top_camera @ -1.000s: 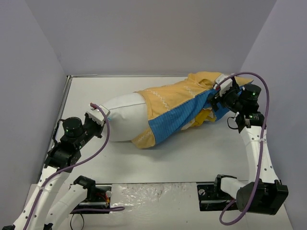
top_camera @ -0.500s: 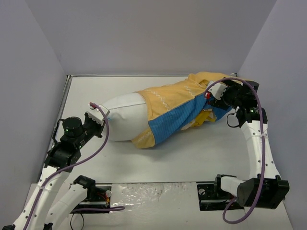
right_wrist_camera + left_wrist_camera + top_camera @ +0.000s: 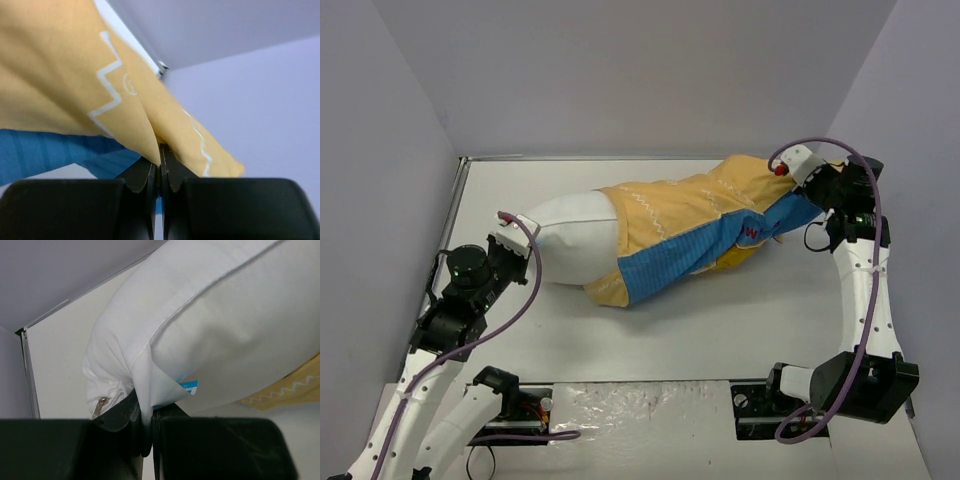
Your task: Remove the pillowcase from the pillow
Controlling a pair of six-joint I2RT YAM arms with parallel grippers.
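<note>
On the white tabletop (image 3: 740, 320), the pillowcase (image 3: 680, 215) sheathes the pillow's (image 3: 570, 245) right half. Left jaws clench the pillow's corner; right jaws clench the pillowcase's yellow edge.

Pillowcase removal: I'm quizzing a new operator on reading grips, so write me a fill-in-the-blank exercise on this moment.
1. The left gripper is shut on a corner of the plain white ____.
2. The right gripper pinches the pillowcase on its ____ side, the one with white zigzags.
3. The small tag beside the left gripper is ____.
Missing words: pillow; yellow; blue.
</note>
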